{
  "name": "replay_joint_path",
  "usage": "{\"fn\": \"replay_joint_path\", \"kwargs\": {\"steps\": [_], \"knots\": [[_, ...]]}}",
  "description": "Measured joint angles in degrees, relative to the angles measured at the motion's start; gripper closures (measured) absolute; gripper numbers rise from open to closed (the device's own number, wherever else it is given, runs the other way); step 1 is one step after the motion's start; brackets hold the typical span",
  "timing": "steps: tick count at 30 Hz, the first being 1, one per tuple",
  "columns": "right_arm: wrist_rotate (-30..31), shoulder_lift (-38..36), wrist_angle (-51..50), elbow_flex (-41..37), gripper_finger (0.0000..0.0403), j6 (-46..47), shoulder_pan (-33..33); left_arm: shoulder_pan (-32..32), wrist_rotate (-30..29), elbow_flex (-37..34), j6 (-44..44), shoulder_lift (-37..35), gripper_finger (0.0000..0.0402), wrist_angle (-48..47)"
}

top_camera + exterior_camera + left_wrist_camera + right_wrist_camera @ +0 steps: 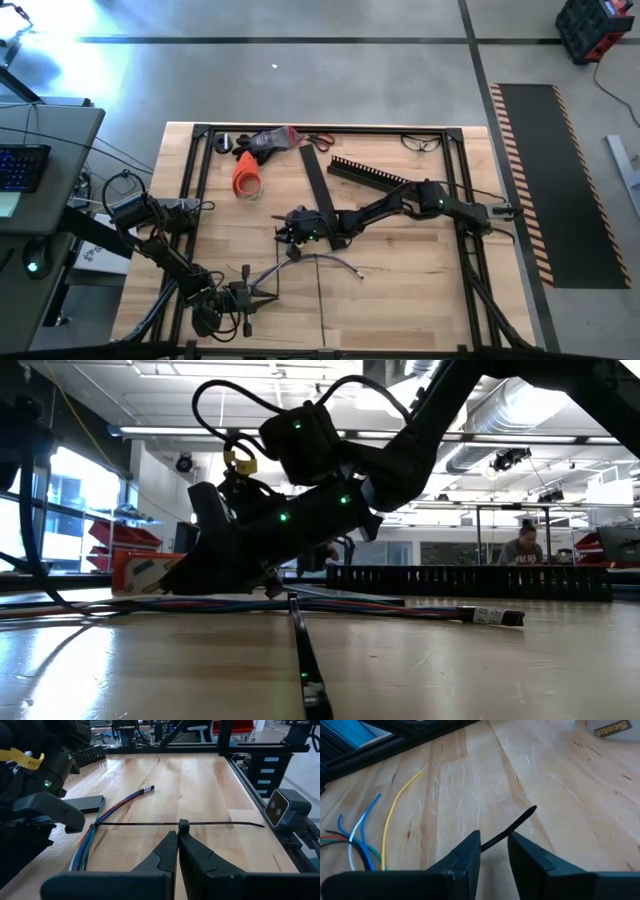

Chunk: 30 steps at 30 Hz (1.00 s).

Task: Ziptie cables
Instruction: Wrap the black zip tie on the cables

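Note:
The cables [310, 260] lie in an arc on the table's middle. They show as a coloured bundle [112, 807] in the left wrist view, and their splayed free ends [365, 837] appear in the right wrist view. A thin black zip tie [225, 824] loops around the bundle and runs toward the near edge [303, 655]. My right gripper [494, 840] is low over the cables' far-left part [290, 230] and open, with the tie's pointed tail [520, 820] between its fingers. My left gripper [178, 837] is shut and lies near the table's near-left [262, 296], pointing at the tie. My right gripper has the zip tie's tail [492, 841] running out between its spread fingers, close beside one finger [470, 850]; it is not pinched, and I cannot tell whether it touches. My left gripper's shut fingertips [172, 840] sit right before the tie; I cannot tell whether they touch it.
At the far side lie an orange roll [247, 178], gloves [255, 145], scissors [320, 140], glasses [422, 143], a comb-toothed channel [365, 172] and a flat black strip [318, 185]. A black frame [465, 200] rims the table. A person [520, 550] sits in the room behind.

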Motion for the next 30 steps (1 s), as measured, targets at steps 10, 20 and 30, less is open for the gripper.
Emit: {"fn": "replay_joint_path", "kwargs": {"steps": [10, 20, 30], "knots": [[2.38, 1.57, 1.39, 0.02, 0.04, -0.17, 0.54, 0.33, -0.07, 0.0, -0.52, -0.02, 0.0401, -0.72], [14.1, 0.02, 3.63, -0.54, 0.0403, -8.94, 4.33, 0.33, -1.53, 0.0, -3.2, -0.02, 0.0402, -0.77], [25.03, -0.98, 13.91, -2.9, 0.0403, -24.73, 11.62, 0.33, -2.54, 0.0, -7.15, -0.02, 0.0402, -0.77]]}}
